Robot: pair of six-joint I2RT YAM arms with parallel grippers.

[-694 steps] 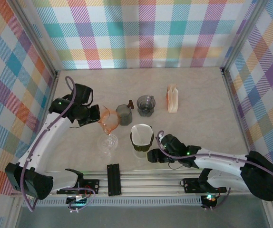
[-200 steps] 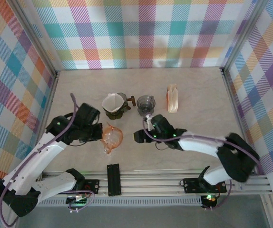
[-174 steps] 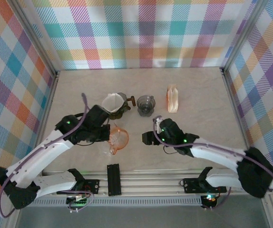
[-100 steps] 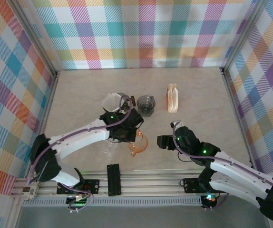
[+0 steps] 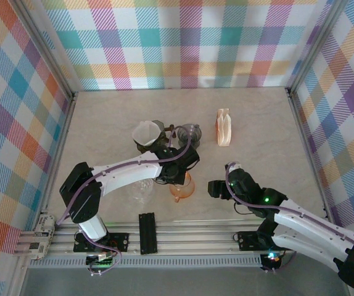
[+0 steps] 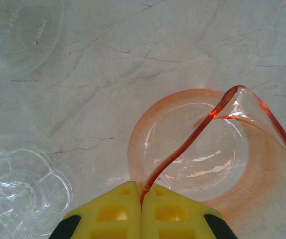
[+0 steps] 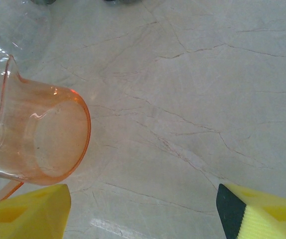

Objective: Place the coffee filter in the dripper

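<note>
- The left claw [image 6: 141, 199] is clenched on the thin rim of the orange dripper [image 6: 193, 149], its pads meeting with only the plastic wall between them.
- The dripper is about upright, mouth up. It is near the middle of the bench [image 5: 269, 148], either resting on it or just above; I cannot tell which. Nothing is inside it.
- The right claw is released, jaws wide and empty, just right of the dripper and apart from it.
- The coffee filter [image 5: 146, 131], a white paper cone, stands open in a dark cup [image 5: 147, 147] on the far side, left of centre, beside a grey cup [image 5: 189, 131].
- More folded papers sit in a rack [image 5: 225, 127] further right.
- A clear glass vessel [image 5: 141, 189] stands near, left of the dripper.
- If the orange piece is the dripper meant, I judge the task to be at an early stage: filter and dripper are apart, though the dripper is about upright.
- What is left would be to let go of the dripper, fetch the filter and seat it in the mouth.
- I cannot tell whether the dark cup is itself a dripper; if it is, the placing looks done.
</note>
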